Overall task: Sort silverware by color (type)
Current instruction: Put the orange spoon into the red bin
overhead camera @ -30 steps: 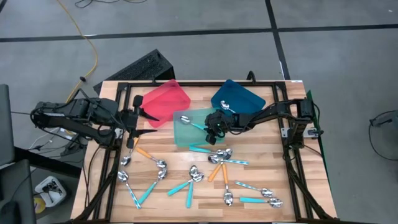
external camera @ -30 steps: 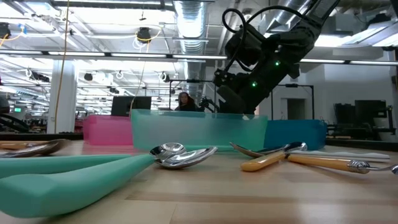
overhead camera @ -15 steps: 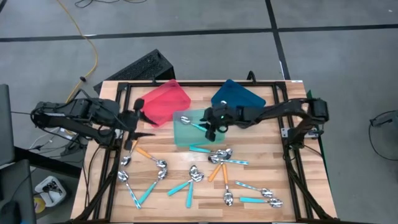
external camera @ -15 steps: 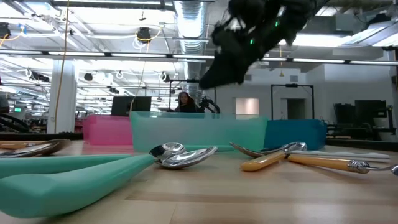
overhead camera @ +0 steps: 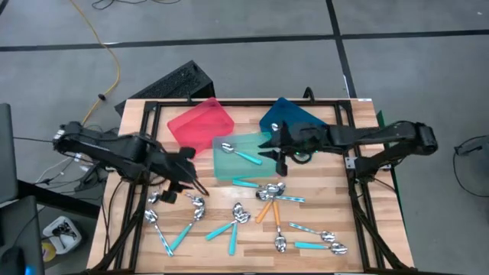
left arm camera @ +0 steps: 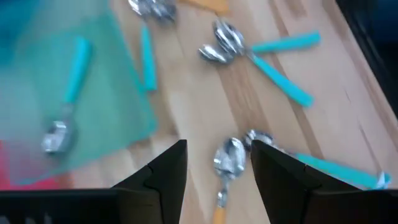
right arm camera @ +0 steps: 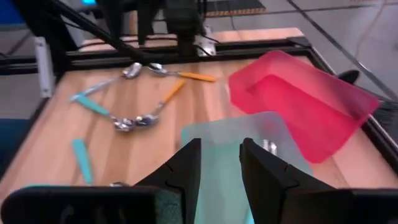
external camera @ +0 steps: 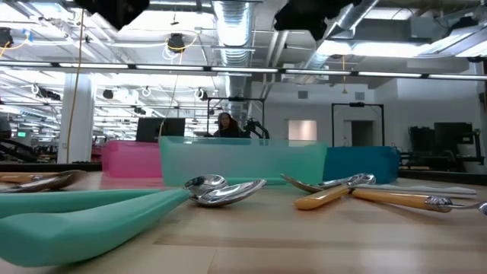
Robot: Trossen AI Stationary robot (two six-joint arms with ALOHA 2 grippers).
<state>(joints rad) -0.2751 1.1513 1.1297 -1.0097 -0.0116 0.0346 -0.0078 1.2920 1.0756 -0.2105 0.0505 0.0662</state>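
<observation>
Orange-handled spoon [left arm camera: 224,180] lined up beneath left gripper [overhead camera: 191,186].
Its long axis is seen running between the parted, empty fingers [left arm camera: 163,175], bowl forward. Right gripper [overhead camera: 280,150], part open and empty, is held over the teal tray [overhead camera: 223,166], farther from the loose spoons.

Two black jointed arms trailing black cables, each ending in matte dark, blunt jaws.
</observation>
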